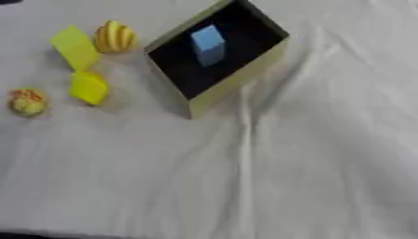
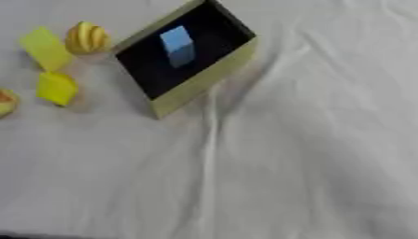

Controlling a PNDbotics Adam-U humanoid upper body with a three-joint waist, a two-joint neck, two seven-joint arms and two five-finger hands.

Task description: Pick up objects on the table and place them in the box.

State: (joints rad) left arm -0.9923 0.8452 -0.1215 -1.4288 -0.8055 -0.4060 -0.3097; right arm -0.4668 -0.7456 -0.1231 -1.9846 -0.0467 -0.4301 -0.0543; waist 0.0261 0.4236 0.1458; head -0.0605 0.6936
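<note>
At the right eye view's left edge a mottled yellow ball (image 2: 5, 102) is cut off; neither hand shows, so finger state is unknowable.

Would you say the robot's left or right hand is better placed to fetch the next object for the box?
Probably the left. All four remaining objects, the yellow block, striped toy croissant, yellow cube and speckled ball, lie left of the box. Neither hand is in view.

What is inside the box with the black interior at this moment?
Inside the pale yellow box with a black interior stands one light blue block. No other item shows in it. The near wall hides a thin strip of the floor behind it.
</note>
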